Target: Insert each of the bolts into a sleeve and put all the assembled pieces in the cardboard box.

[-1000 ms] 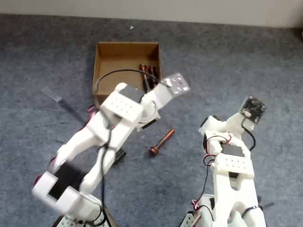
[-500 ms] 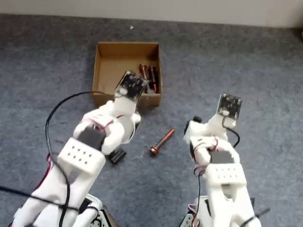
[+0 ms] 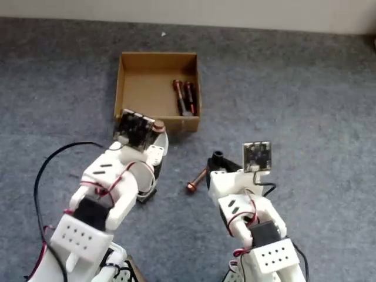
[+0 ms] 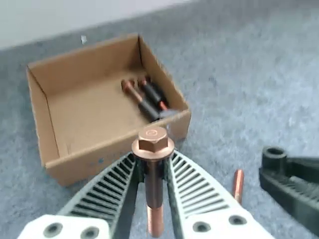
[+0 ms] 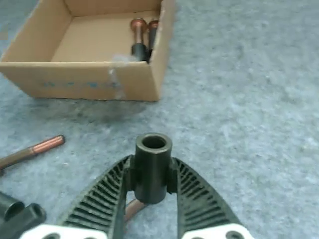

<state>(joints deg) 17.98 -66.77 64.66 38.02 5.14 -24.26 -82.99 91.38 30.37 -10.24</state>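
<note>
Arms: the grippers have come closer together, likely lining up to mate parts.
Left gripper (image 4: 153, 164): clamped on a bolt (image 4: 153, 142), head up, just before the box.
Right gripper (image 5: 152, 179): clamped on a black sleeve (image 5: 152, 154), bore up.
Loose bolt (image 3: 198, 179): on the carpet between the arms.
Assembled pieces (image 3: 183, 97): two, in the box.

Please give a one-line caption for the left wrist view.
Left gripper grips a bolt, before the cardboard box holding assembled pieces.

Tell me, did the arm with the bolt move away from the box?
No. The left gripper, holding a bolt, has risen and now sits just outside the cardboard box's front wall.
</note>
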